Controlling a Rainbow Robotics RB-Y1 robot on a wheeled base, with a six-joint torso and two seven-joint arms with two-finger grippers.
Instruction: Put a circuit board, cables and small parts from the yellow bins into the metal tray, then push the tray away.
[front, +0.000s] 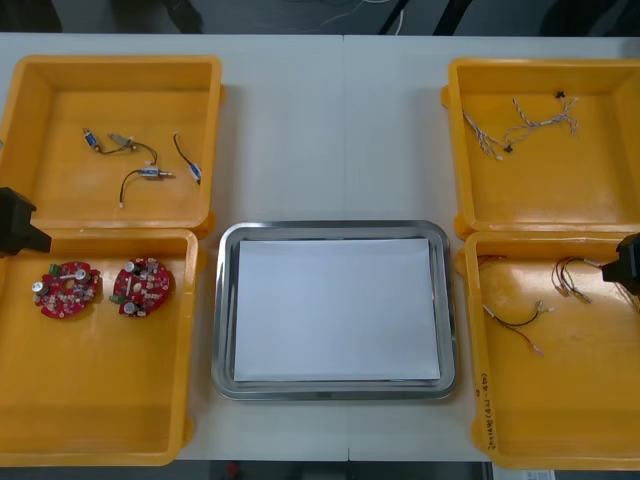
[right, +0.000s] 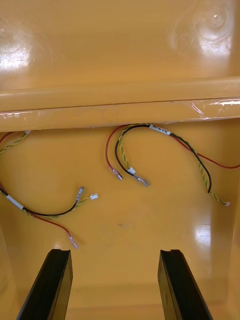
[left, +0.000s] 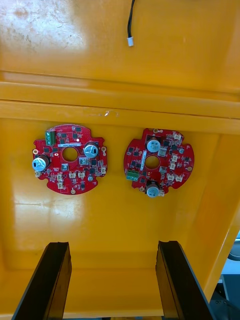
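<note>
Zero items in metal tray. Left gripper wide over circuit boards, tray's nine o'clock; right gripper wide over cables, three o'clock. I'd lower left next.

Two circuit boards lie apart — inside one yellow bin.

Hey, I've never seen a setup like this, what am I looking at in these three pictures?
This is a two-armed robot at a table. The wide picture looks down from above: a metal tray, white inside, sits between yellow bins, two at each side. The other two pictures come from cameras on the wrists. The left end effector hangs open over two round red circuit boards; the right end effector hangs open over red and yellow cables. The far bins hold small metal parts and twisted cables. Nothing is held.
</note>
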